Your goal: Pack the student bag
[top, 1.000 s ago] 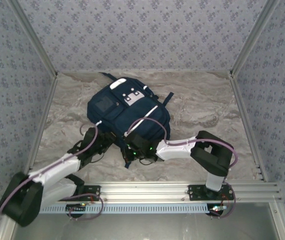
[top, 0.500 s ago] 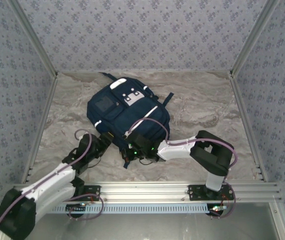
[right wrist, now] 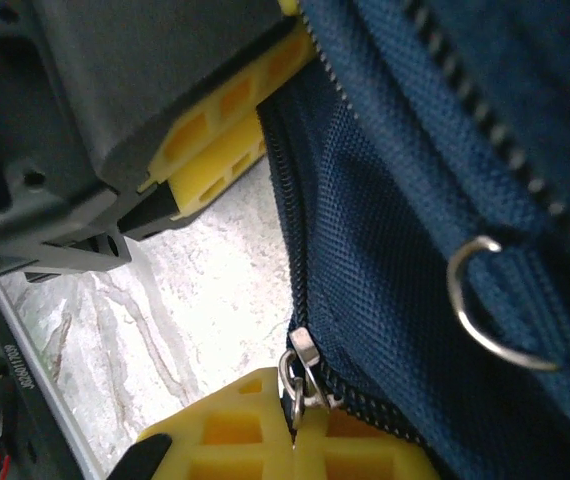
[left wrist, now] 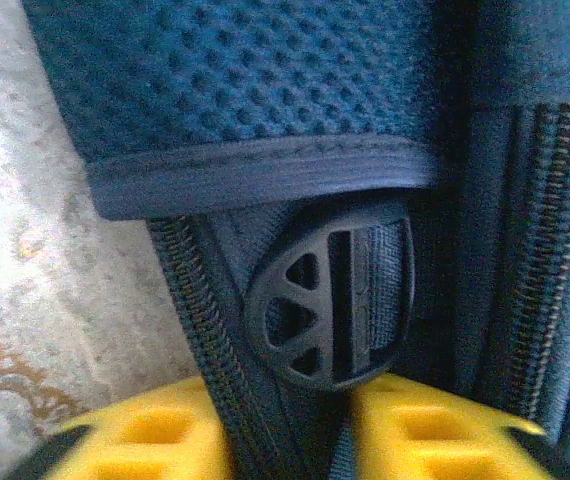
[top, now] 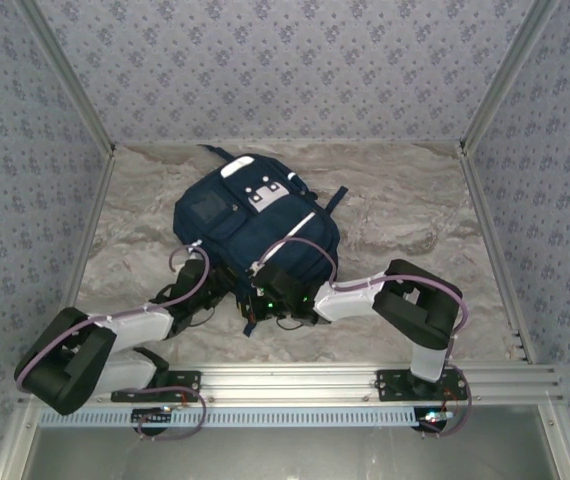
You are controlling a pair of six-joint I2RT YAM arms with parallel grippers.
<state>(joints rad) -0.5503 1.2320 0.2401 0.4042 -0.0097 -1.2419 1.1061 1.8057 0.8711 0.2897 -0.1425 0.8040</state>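
Two grippers, one student bag point(top: 255, 225): the bag is lying flat on the marbled table point(top: 395, 220), near its middle. My left gripper point(left wrist: 290, 432) is closing on its zip-edged fabric just below a black buckle point(left wrist: 330, 300). My right gripper point(right wrist: 293, 422), fingers pressed together, is nipping the metal zipper pull point(right wrist: 301, 372).

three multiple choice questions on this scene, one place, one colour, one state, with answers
1. The backpack lies: A on the marble table; B on the wall; C on the metal rail.
2. The right tool is: A wide open; B shut on the zipper pull; C shut on a pencil.
3. Its fingers are: A red; B yellow; C white.
Answers: A, it rests flat on the marble; B, the pull sits pinched between the fingers; B, yellow shows in the wrist view.
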